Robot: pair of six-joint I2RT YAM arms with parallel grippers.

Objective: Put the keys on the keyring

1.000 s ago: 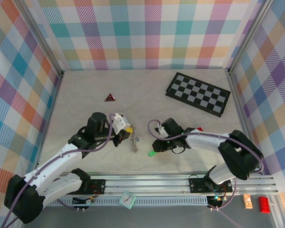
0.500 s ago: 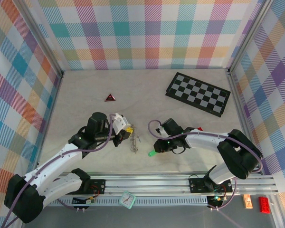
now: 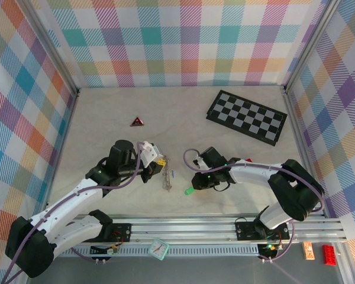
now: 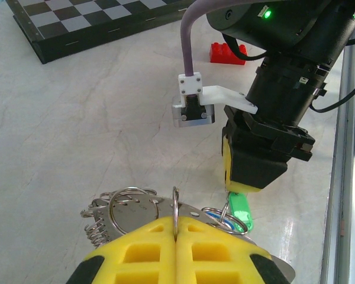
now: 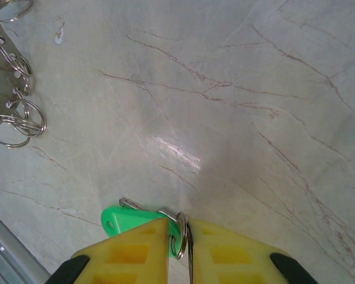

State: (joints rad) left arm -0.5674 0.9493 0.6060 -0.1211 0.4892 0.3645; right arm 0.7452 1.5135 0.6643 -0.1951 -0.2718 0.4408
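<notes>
The keyring [image 3: 166, 176] is a silvery bundle of wire rings on a flat metal piece, held up between the two arms. My left gripper [image 4: 176, 222] is shut on one upright ring [image 4: 175, 204] of it, with more rings [image 4: 127, 207] fanned out behind. A key with a green tag [image 5: 127, 218] lies on the table just right of the bundle. My right gripper [image 5: 180, 228] points down over it, fingers drawn close on the key's small ring and blade. From the left wrist, the right gripper [image 4: 239, 188] stands right above the green tag [image 4: 239, 210]. More rings [image 5: 15, 118] of the bundle lie at the right wrist view's left edge.
A chequered board [image 3: 246, 116] lies at the back right. A small red-and-black triangle [image 3: 136, 122] sits at the back left. A red brick [image 4: 228, 52] rests behind the right arm. The metal rail [image 3: 225, 228] runs along the near edge.
The right gripper's fingers have closed in around the green-tagged key's ring, and the arm has edged slightly left. The left arm and the bundle have stayed put.
</notes>
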